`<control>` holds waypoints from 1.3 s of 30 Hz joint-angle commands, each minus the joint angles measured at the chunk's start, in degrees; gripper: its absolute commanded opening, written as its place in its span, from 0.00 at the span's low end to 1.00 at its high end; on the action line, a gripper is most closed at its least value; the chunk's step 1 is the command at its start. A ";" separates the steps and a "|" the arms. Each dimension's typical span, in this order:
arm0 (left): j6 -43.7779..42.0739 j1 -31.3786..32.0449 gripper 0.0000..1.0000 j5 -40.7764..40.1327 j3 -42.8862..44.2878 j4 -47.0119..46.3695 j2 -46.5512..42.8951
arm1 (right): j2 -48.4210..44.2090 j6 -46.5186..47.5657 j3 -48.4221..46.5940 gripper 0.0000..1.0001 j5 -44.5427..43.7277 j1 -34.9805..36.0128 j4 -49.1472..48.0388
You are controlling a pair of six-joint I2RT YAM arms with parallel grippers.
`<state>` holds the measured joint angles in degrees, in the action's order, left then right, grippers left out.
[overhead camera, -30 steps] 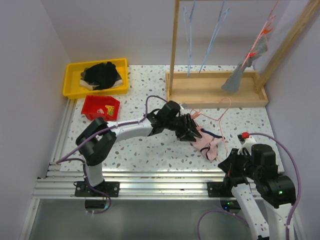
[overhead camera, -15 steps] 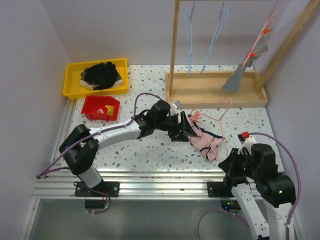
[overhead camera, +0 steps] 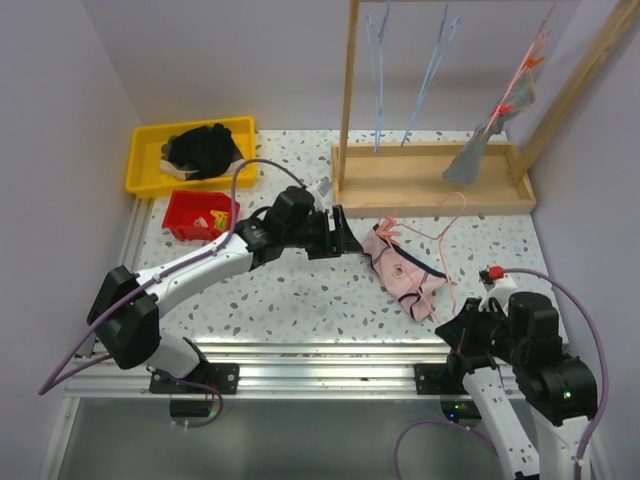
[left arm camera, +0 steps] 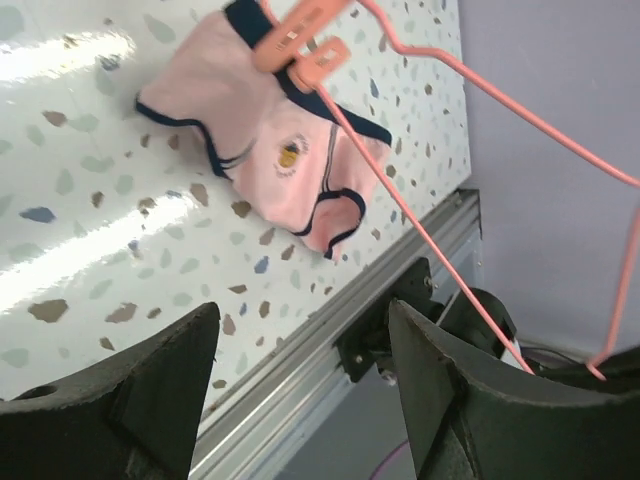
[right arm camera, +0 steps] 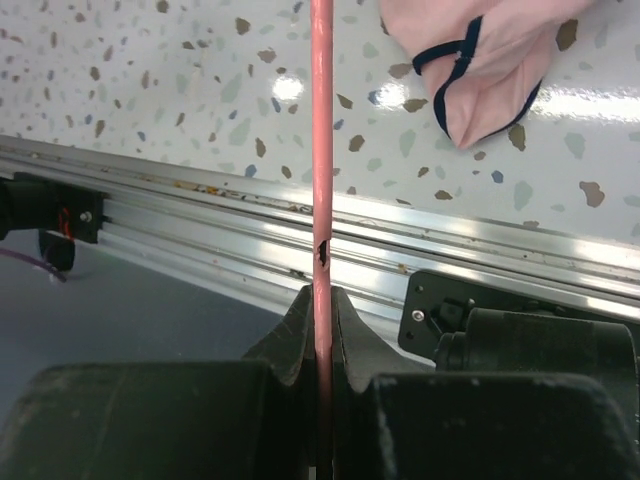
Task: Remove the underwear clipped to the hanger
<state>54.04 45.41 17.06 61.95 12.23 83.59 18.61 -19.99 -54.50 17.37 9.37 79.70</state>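
The pale pink underwear (overhead camera: 402,272) with dark trim lies crumpled on the speckled table, at the pink wire hanger (overhead camera: 443,232). In the left wrist view the underwear (left arm camera: 270,150) has the hanger's two pink clips (left arm camera: 300,40) at its top edge. My left gripper (overhead camera: 340,240) is open and empty, just left of the underwear; it shows open in the left wrist view (left arm camera: 300,400). My right gripper (overhead camera: 464,328) is shut on the hanger's wire (right arm camera: 322,150) near the table's front edge, and the wrist view (right arm camera: 322,300) shows this. The grey underwear (overhead camera: 476,152) hangs on another hanger at the wooden rack.
The wooden rack (overhead camera: 430,185) with blue hangers stands at the back right. A yellow bin (overhead camera: 145,165) holds a black clothing heap (overhead camera: 203,148). A small red bin (overhead camera: 190,215) sits beside it. An aluminium rail (overhead camera: 320,375) runs along the front edge.
My left gripper has drawn back to the left, off the pink underwear, and is open. The underwear has spread slightly. The right arm has stayed on the hanger wire.
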 commanded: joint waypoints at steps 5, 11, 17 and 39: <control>-11.40 -2.96 0.73 -5.45 7.74 2.81 5.17 | -3.93 -3.83 -4.30 0.00 11.27 0.13 0.81; -19.05 -3.57 0.74 -3.10 8.54 -2.81 6.85 | -3.32 -5.94 -6.23 0.00 12.87 0.13 1.25; -27.05 -3.66 0.75 -3.42 5.72 -6.34 5.36 | -2.27 -9.01 -8.25 0.00 15.68 0.13 -0.25; -33.92 -3.57 0.05 -5.11 0.28 -6.87 -3.34 | 3.53 -13.67 -13.44 0.00 18.50 0.13 -0.25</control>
<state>20.18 42.11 10.68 62.87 7.38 83.29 20.01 -32.58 -65.39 35.68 9.37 79.66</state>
